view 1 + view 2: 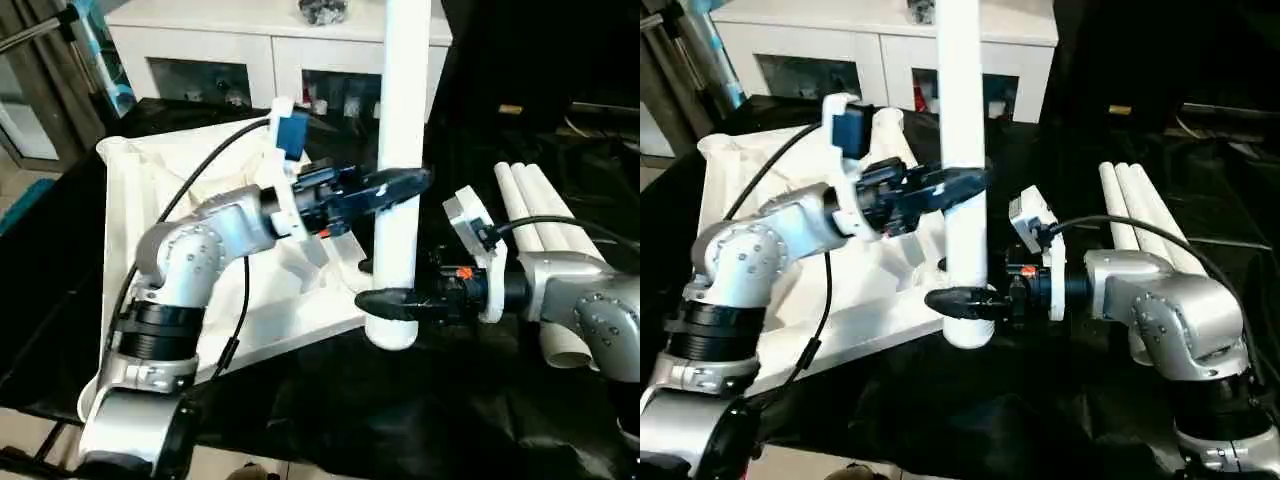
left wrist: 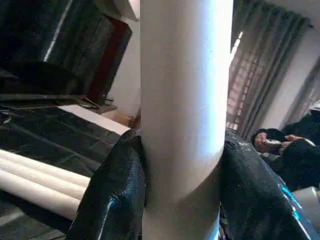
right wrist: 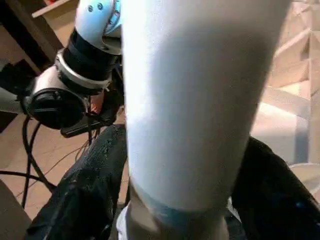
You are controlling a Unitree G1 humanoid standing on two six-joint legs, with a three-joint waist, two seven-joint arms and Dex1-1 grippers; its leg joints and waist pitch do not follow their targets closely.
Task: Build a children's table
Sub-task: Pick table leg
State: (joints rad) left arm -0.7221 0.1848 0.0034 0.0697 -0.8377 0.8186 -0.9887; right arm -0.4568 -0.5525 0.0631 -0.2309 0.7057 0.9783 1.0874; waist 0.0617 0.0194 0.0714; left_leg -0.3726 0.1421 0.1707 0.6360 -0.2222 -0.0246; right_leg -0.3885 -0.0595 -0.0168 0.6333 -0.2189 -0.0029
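A white tube leg (image 1: 402,120) is held upright in the air near the near right corner of the white tabletop (image 1: 150,200), which lies ribbed side up on the black cover. My left gripper (image 1: 405,183) is shut on the leg about mid-height; its black fingers (image 2: 110,195) press both sides of the leg (image 2: 182,100). My right gripper (image 1: 385,303) is shut on the same leg near its bottom end, and its fingers (image 3: 85,190) flank the leg (image 3: 195,100). Three more white legs (image 1: 540,220) lie side by side to the right.
A white cabinet (image 1: 250,40) with glass-fronted compartments stands behind the table. Black sheeting (image 1: 400,420) covers the work surface. A seated person's hands (image 2: 272,142) show in the left wrist view's background.
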